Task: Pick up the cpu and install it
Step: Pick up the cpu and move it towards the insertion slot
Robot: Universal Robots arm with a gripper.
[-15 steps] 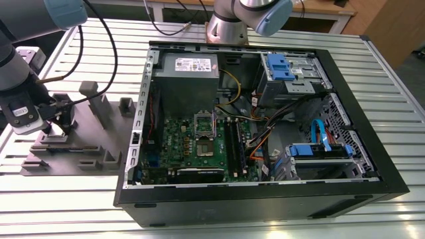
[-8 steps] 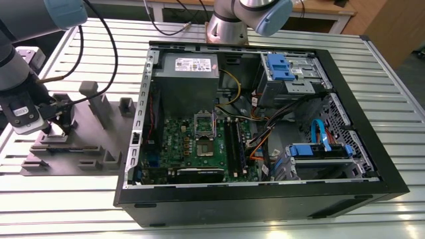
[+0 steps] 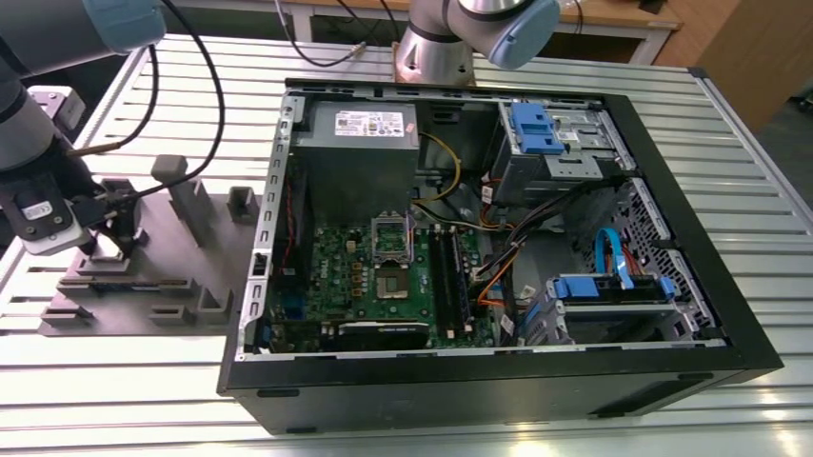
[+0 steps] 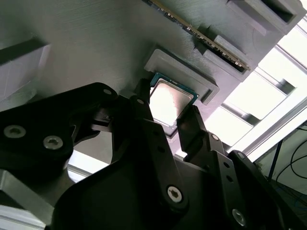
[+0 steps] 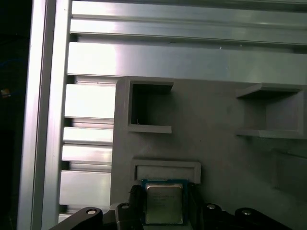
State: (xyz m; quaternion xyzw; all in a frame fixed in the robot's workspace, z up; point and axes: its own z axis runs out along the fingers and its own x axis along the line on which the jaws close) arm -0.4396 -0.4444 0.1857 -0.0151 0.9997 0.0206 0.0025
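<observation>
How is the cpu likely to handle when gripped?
Probably stiff: the cpu is a flat square with a metal top. Likely light, since it looks thin and small against the grey holder. Its shiny top suggests it could slip.

Robotics lab: robot arm (image 3: 32,95), slotted aluminium table (image 3: 128,400), opened desktop computer case (image 3: 508,386), grey parts fixture (image 3: 171,262), wooden workbench (image 3: 610,14) behind.

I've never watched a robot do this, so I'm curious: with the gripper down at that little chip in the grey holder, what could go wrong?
1. The cpu is thin and sits in a shallow pocket of the grey holder, so the gripper could catch it crooked or drop it.
2. The motherboard lies inside the open computer case, beside loose cables, so the arm might snag something there.
</observation>
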